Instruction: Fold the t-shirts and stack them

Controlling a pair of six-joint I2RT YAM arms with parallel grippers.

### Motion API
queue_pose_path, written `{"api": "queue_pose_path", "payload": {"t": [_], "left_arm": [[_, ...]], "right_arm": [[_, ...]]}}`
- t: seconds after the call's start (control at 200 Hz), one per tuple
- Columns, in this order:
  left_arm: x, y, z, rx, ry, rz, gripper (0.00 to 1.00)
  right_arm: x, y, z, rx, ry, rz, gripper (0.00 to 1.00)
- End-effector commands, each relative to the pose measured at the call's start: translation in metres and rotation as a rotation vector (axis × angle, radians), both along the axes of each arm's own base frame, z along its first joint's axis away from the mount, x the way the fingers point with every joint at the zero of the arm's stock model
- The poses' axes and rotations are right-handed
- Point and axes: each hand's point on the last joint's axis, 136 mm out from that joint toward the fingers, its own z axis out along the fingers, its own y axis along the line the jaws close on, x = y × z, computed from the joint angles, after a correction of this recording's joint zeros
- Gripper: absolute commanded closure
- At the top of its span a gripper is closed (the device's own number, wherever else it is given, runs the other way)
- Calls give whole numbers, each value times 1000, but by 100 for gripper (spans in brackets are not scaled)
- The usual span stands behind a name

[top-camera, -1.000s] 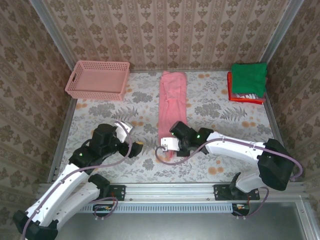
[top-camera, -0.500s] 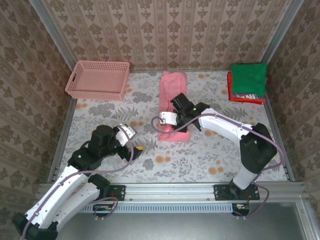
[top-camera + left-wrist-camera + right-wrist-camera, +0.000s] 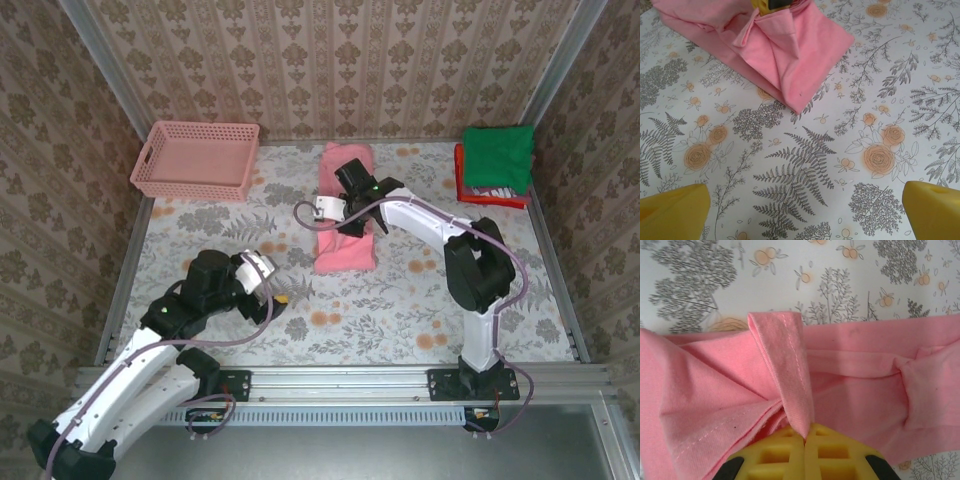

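Salmon-pink t-shirt, soft, light and limp, lies half-folded on the floral table, centre-far; we judge its stitched hem the surest hold, where the right gripper pinches it tight, left gripper nearby, fingers spread wide.

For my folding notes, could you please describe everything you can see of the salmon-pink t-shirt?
The salmon-pink t-shirt is soft, plain cloth with stitched hems, folded into a narrow band and doubled back on itself, creased and uneven. It lies on the floral table, toward the far middle. The right hand is shut on a hemmed fold, pinching it up from the layers.
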Motion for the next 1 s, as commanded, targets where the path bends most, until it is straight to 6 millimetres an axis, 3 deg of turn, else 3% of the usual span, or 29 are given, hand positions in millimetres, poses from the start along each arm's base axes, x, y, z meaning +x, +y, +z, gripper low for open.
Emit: {"api": "queue_pose_path", "payload": {"t": [0.0,0.39,0.83,0.995], "left_arm": [[1,-3,-3,-5,-10,-26,0],[3,-9,-7,-3,-1,-47,0],[5,-10,-8,-6,-3,-41,0],[6,-12,-10,-9,5,-44,0]], "right_arm": [[7,3,-2,15,19,18,100],[30,7,-6,24,7,3,100],[42,-11,-23,-26,27,-47,100],[43,-17,-18,-17,7,-63,100]]}}
